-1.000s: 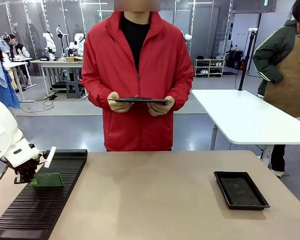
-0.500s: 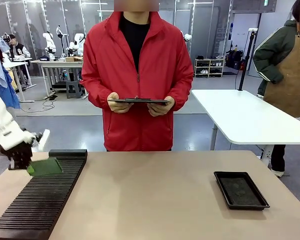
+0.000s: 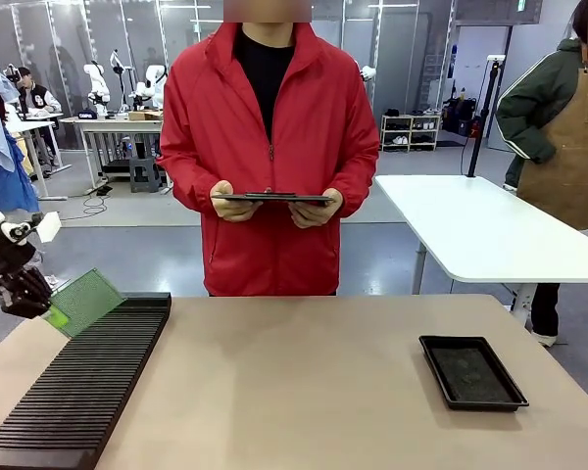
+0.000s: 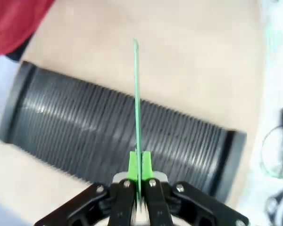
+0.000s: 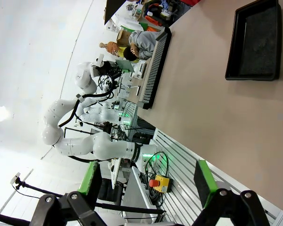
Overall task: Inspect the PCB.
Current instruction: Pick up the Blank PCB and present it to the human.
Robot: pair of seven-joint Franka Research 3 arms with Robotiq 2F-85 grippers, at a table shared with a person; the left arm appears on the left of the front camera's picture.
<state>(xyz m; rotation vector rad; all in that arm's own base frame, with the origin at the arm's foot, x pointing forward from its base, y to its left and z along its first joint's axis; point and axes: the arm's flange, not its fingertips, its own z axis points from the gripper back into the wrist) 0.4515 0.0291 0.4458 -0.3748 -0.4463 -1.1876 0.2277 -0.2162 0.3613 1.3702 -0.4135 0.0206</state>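
Observation:
The PCB [image 3: 85,299], a thin green board, hangs tilted in the air over the far left end of the black slotted rack [image 3: 88,382]. My left gripper [image 3: 45,313] is shut on its lower left corner, at the picture's left edge. In the left wrist view the PCB [image 4: 136,103] stands edge-on between the green pads of the left gripper [image 4: 140,165], with the rack [image 4: 75,127] below it. My right gripper [image 5: 146,181] stands open with nothing between its fingers, high above the table.
A shallow black tray [image 3: 470,372] lies on the table at the right, also in the right wrist view as the tray [image 5: 254,42]. Across the table a person in a red jacket holds a dark tablet [image 3: 272,197] in both hands. The table's middle is bare.
My left gripper has lifted the PCB up off the rack and carried it left, and the board has tilted. The person and the tray have not moved.

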